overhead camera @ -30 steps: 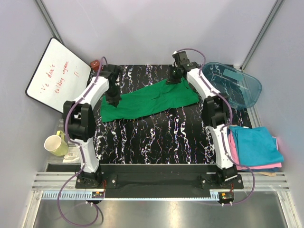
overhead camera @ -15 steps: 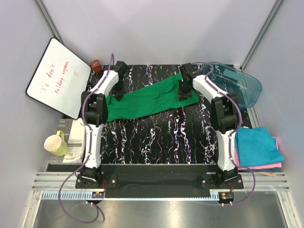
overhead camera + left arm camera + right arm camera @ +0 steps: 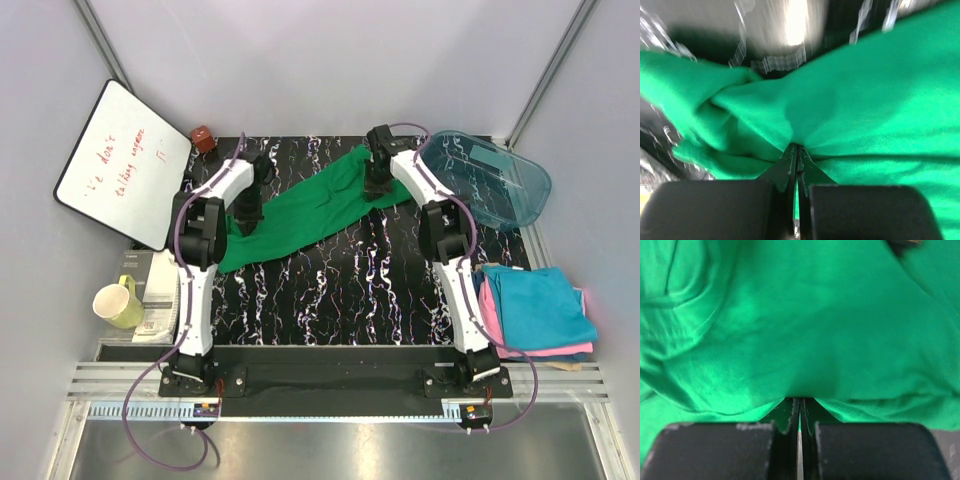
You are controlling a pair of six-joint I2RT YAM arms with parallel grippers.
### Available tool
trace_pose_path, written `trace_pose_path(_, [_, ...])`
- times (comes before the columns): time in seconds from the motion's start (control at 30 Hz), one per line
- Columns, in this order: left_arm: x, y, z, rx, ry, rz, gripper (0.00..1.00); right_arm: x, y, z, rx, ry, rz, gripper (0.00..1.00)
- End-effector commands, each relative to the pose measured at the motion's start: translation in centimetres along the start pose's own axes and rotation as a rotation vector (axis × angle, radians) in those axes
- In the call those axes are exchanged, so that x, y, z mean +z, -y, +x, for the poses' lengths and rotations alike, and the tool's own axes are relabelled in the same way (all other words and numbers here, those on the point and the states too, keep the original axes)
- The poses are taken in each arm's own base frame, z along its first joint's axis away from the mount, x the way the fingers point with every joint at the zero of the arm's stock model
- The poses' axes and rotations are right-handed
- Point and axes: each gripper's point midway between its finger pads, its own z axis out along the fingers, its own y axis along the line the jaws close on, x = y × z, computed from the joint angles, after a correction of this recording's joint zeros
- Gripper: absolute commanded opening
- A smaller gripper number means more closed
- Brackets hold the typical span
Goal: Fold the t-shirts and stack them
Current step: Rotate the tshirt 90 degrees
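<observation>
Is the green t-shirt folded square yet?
No. The green t-shirt is a long band between the left gripper and right gripper, both shut on it.

Green t-shirt (image 3: 310, 208), black white-veined table (image 3: 350, 290)

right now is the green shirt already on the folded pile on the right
No, the green t-shirt lies stretched across the black mat, pinched by the left gripper and right gripper, apart from the stack.

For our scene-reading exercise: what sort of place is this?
Probably a robotics lab test cell: plain grey panel walls enclose a black white-veined tabletop with two white robot arms, and a handwritten whiteboard leans beside it.
</observation>
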Motion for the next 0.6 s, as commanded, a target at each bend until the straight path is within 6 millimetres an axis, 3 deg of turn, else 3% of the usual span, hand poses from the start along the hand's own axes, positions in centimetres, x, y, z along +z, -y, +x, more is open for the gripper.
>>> trace_pose_path(0.0, [-0.7,2.3,6.5,0.127,-0.138,0.029,0.00,0.9,-0.7,-2.7,-0.046,0.065,-0.012,0.00])
trace_pose_path(0.03, [-1.4,2.9,7.3,0.140,-0.142,0.055,0.00,2.0,-0.7,-2.6,-0.049,0.059,-0.016,0.00])
trace_pose_path(0.13, [-2.6,5.7,11.4,0.190,-0.184,0.121,0.00,1.5,-2.0,-5.1,-0.050,0.136,-0.061,0.00])
trace_pose_path(0.2, [-3.8,7.5,12.9,0.213,-0.188,0.174,0.00,1.8,-2.7,-6.1,-0.050,0.172,-0.097,0.00])
trace_pose_path(0.33, [-7.7,13.8,17.3,0.273,-0.213,0.357,0.00,1.4,-4.2,-8.2,-0.057,0.254,-0.161,0.00])
trace_pose_path(0.43, [-9.8,17.2,19.5,0.327,-0.212,0.422,0.00,0.9,-5.0,-9.3,-0.071,0.298,-0.195,0.00])
trace_pose_path(0.57, [-12.0,18.2,19.4,0.341,-0.138,0.449,0.00,-1.3,-5.4,-10.5,-0.058,0.319,-0.261,0.00])
